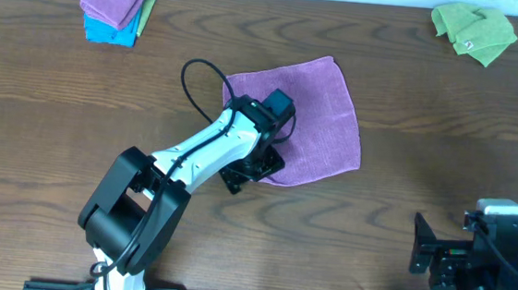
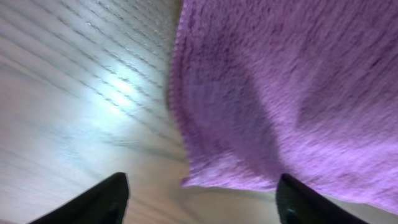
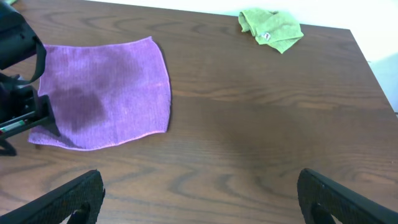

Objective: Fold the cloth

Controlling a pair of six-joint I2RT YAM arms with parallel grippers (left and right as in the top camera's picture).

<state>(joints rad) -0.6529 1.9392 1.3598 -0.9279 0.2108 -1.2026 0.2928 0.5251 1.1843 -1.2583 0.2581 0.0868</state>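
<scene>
My left pincer [image 2: 202, 180] stands apart, clamped on nothing; the cloth [image 2: 280, 93] lies just ahead, its near edge by one fingertip, bare table [image 2: 74, 93] by the other

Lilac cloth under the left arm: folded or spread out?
Spread out: the lilac cloth lies flat as one open square; no folded-over edge shows.

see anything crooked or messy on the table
The purple cloth lies flat but rotated askew to the table edges. The lime-green cloth in the far right corner is crumpled, not folded. Nothing spilled or damaged.
</scene>
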